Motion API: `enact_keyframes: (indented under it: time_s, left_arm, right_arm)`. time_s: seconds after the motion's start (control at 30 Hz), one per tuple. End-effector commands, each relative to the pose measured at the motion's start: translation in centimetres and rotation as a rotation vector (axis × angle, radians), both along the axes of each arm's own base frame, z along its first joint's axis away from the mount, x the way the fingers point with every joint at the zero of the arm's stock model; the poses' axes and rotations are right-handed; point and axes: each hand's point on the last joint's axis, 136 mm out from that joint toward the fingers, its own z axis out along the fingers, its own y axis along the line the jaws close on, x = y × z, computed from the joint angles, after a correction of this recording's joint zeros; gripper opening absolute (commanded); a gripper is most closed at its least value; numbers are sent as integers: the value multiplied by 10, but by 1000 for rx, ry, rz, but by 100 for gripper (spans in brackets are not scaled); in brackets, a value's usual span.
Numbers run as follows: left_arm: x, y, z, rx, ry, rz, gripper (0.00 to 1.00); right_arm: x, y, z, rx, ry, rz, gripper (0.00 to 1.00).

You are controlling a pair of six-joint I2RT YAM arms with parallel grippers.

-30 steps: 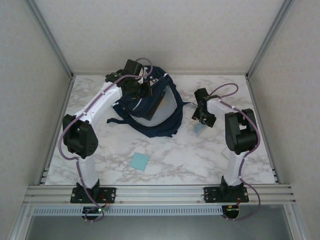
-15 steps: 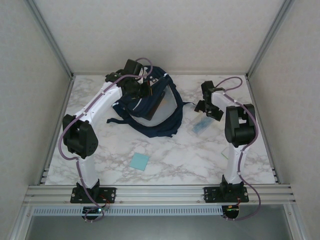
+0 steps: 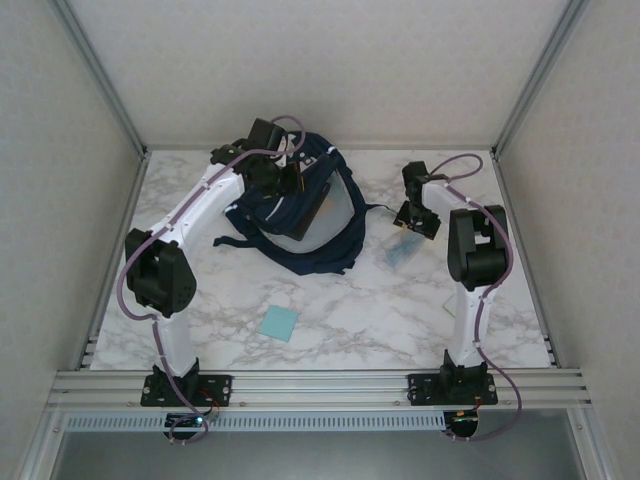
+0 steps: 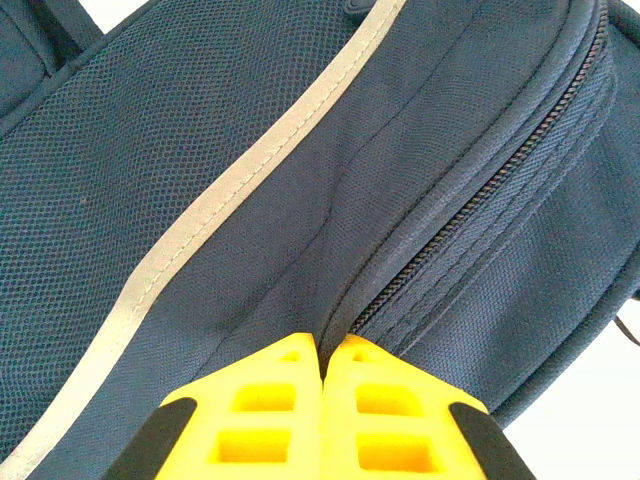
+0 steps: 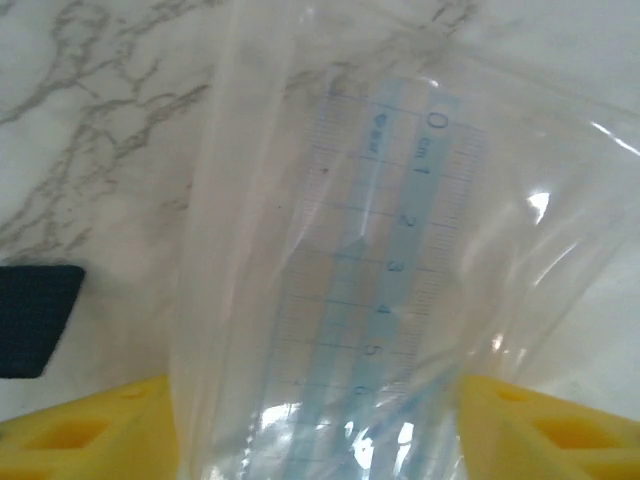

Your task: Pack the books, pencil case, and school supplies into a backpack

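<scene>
My left gripper [image 4: 322, 350] was pinched on the backpack [image 4: 200, 120]; my right gripper [image 5: 315, 400] stood astride the clear packet [image 5: 250, 200].
Upper centre of the top view, my left fingers were closed on navy fabric beside the zipper. The light-blue pad [image 3: 280, 323] lay lower centre. At centre right my right jaws stood apart around the packet; whether they pressed it, I couldn't tell.

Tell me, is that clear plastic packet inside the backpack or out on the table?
Out. The packet lies flat on the marble table, right of the backpack, between the right claw's open yellow fingers.
</scene>
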Motion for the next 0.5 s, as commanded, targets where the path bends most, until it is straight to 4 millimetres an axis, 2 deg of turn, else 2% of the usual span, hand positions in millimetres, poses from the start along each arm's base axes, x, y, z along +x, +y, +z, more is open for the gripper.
enact_keyframes:
  time_s: [0.0, 0.27, 0.47]
  left_arm:
    - [-9, 9, 37, -39, -34, 21, 0]
    - [-9, 9, 38, -41, -38, 24, 0]
    - [-9, 10, 39, -41, -41, 28, 0]
  right_arm:
    - [-23, 0, -18, 25, 74, -12, 49]
    - [-26, -11, -3, 11, 37, -16, 27]
    - [-26, -11, 18, 8, -6, 13, 4]
